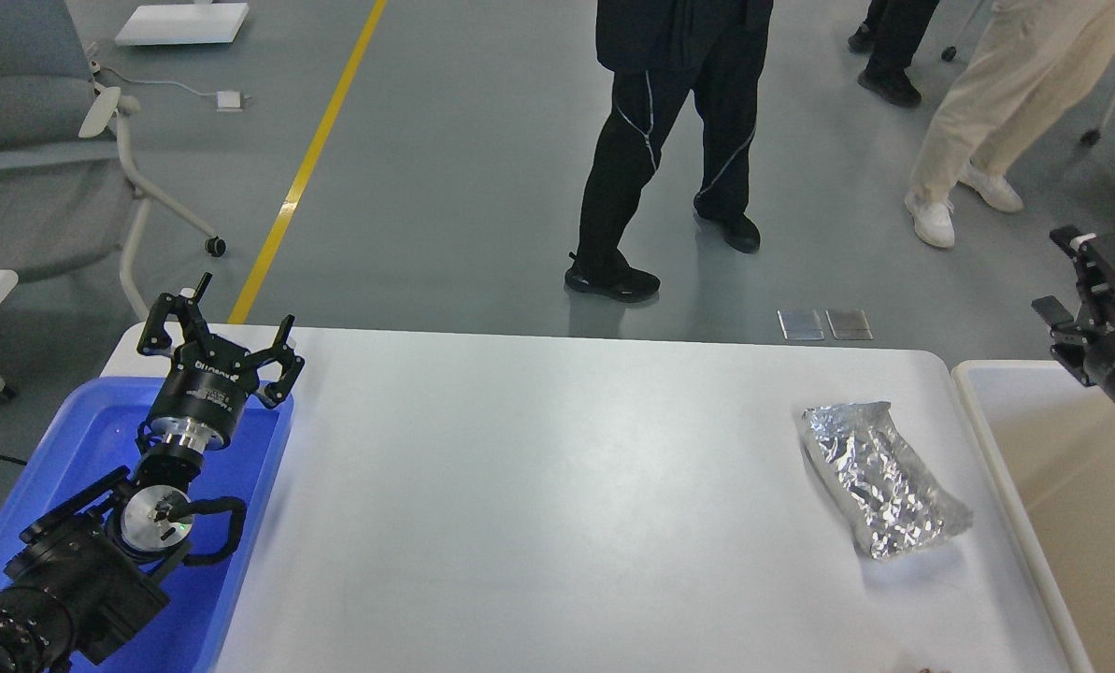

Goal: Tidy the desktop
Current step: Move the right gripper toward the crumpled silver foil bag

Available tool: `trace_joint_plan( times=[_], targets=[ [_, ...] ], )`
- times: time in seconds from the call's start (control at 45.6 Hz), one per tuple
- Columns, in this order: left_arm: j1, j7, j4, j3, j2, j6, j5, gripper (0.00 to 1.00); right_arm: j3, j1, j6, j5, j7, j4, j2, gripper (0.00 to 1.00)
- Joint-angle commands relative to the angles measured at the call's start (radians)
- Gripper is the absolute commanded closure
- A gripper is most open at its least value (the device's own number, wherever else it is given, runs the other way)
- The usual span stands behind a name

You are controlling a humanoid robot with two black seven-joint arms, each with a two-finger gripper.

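Tabletop (557, 486): white, matte, rounded corners; spans the ground between the two sets of jaws.

Blue tray (80, 439): at the tabletop's left edge, directly beneath the left arm and jaws.

Silver foil pouch (879, 491): crinkled, lying flat on the tabletop; well apart from the left jaws, nearer the right jaws, below and to their left.

Cream-white bin (1043, 467): just beside the tabletop's right edge, under the right jaws.

Left gripper (219, 338): jaws released, fingers spread wide, grasping nothing, poised over the tray's far end.

Right gripper (1066, 276): at the frame's right edge; jaws appear parted, nothing between them.

Floor (482, 168): grey, beyond both jaws; yellow line (309, 159), office chair (43, 159) far left, three standing people seen only from the legs down.
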Motion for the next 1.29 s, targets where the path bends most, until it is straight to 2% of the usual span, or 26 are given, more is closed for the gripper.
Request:
trace_joint_plan(
  times=[0.0, 0.373, 0.614, 0.876, 1.271],
  targets=[
    [-0.001, 0.000, 0.000, 0.000, -0.001, 0.000, 0.000, 0.00, -0.505, 0.217, -0.136, -0.209, 0.000, -0.005, -0.052, 0.00],
    [0.001, 0.000, 0.000, 0.000, 0.000, 0.000, 0.000, 0.00, -0.979, 0.432, -0.175, -0.457, 0.000, 0.002, -0.015, 0.00],
    [-0.001, 0.000, 0.000, 0.000, -0.001, 0.000, 0.000, 0.00, -1.191, 0.435, -0.294, -0.500, -0.001, -0.050, 0.106, 0.01],
    [-0.001, 0.000, 0.000, 0.000, 0.000, 0.000, 0.000, 0.00, -1.185, 0.259, -0.322, -0.473, -0.004, -0.294, 0.299, 0.01],
    [-0.001, 0.000, 0.000, 0.000, 0.000, 0.000, 0.000, 0.00, -1.183, 0.205, -0.316, -0.442, -0.004, -0.314, 0.327, 0.02]
  ],
)
